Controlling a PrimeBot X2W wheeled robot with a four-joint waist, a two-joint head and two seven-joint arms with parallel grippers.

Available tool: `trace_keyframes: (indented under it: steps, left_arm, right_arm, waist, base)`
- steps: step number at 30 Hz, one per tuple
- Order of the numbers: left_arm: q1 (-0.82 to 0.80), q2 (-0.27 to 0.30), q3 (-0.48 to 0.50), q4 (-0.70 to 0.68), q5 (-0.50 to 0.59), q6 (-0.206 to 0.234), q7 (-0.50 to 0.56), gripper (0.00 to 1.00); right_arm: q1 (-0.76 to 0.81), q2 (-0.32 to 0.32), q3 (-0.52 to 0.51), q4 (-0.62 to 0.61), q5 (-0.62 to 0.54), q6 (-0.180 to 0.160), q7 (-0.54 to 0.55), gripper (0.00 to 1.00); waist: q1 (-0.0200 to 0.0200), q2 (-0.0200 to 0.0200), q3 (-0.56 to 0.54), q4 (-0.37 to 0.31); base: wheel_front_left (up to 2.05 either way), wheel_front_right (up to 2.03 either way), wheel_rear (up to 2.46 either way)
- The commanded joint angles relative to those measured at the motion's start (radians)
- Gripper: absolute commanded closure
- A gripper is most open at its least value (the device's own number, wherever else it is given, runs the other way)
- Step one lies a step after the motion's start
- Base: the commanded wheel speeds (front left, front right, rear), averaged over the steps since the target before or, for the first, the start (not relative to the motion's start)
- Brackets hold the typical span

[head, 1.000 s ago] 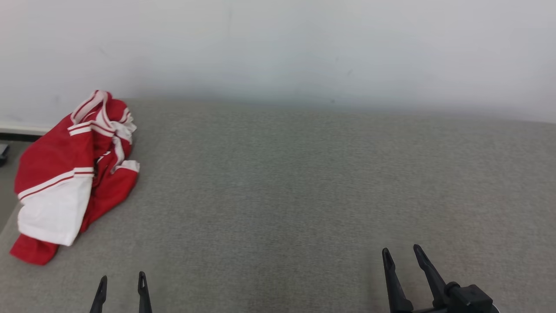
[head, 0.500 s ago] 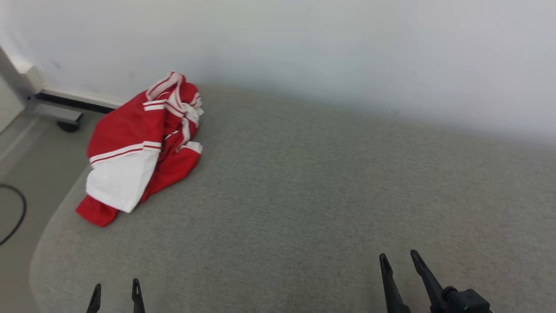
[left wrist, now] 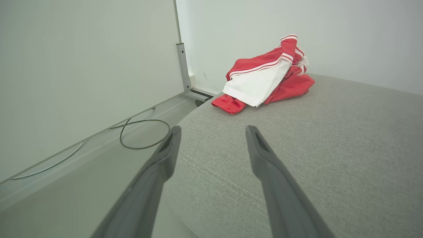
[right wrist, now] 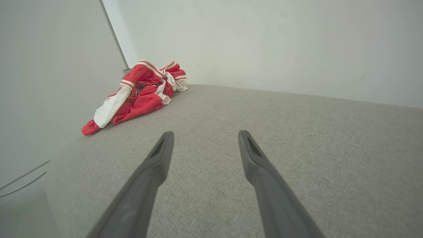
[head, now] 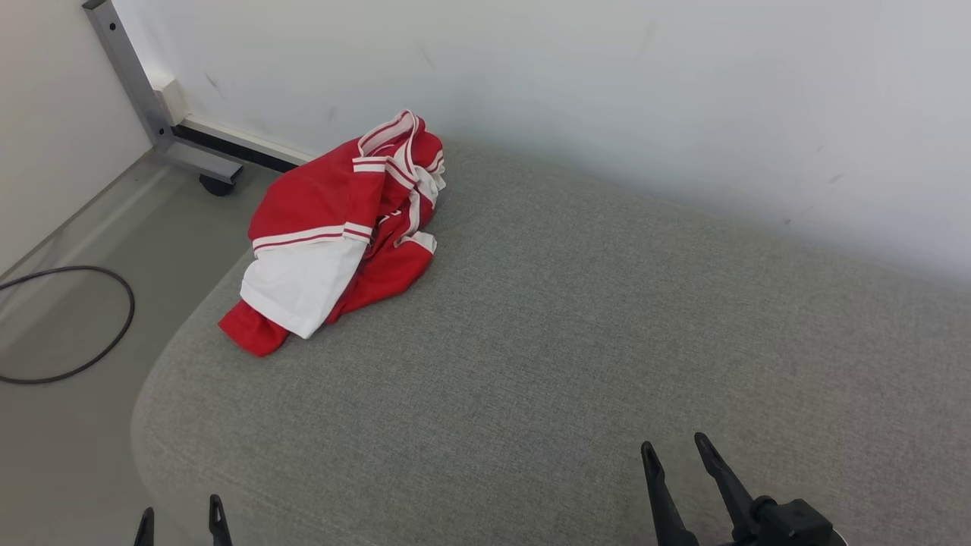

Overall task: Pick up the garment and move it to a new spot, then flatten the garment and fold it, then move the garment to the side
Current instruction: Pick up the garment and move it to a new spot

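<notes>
The garment (head: 341, 227) is a red and white striped jersey, crumpled in a heap at the far left corner of the grey padded surface (head: 576, 341). It also lies ahead in the left wrist view (left wrist: 264, 79) and at the upper left in the right wrist view (right wrist: 138, 92). My left gripper (head: 180, 516) stands open at the near left edge of the surface, well short of the garment. Low on the right, my right gripper (head: 675, 451) is open too, with nothing between its fingers (right wrist: 158, 158).
A white wall (head: 607, 91) backs the surface. Left of it is bare floor with a looped black cable (head: 76, 326) and a grey metal frame post on a caster (head: 152, 106). A pale panel (left wrist: 82, 72) stands at the left.
The head camera has turned left, so the garment sits nearer the middle of that view and the floor, cable and frame have come into sight. The garment has not moved; both grippers stay open.
</notes>
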Motion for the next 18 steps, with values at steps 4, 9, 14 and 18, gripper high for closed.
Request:
trace_keyframes:
  steps: [4,9,14,18]
  left_arm:
    - [0.003,-0.001,0.009,-0.01,-0.013,0.013,-0.004,0.0]
    - [0.001,-0.001,0.014,-0.013,-0.018,0.016,-0.004,0.0]
    - [-0.006,-0.001,0.017,-0.003,-0.019,0.017,-0.004,0.0]
    - [-0.038,-0.001,0.015,0.017,-0.02,0.005,-0.004,0.0]
  right_arm:
    - [-0.016,0.0,0.012,0.008,-0.009,-0.002,-0.001,0.0]
    - [-0.018,0.0,0.018,0.013,-0.01,-0.002,-0.001,0.0]
    - [-0.016,0.0,0.014,0.013,-0.008,-0.002,-0.001,0.0]
    - [-0.004,0.0,0.008,0.009,-0.01,-0.002,-0.001,0.0]
  waist:
    - [0.0,-0.0001,0.011,0.011]
    - [0.0,-0.0001,0.012,0.012]
    - [0.0,-0.0001,0.01,0.009]
    - [0.0,-0.0001,0.009,0.004]
  base:
    - [0.0,0.0,0.0]
    - [0.0,0.0,0.0]
    - [0.0,0.0,0.0]
    - [0.0,0.0,0.0]
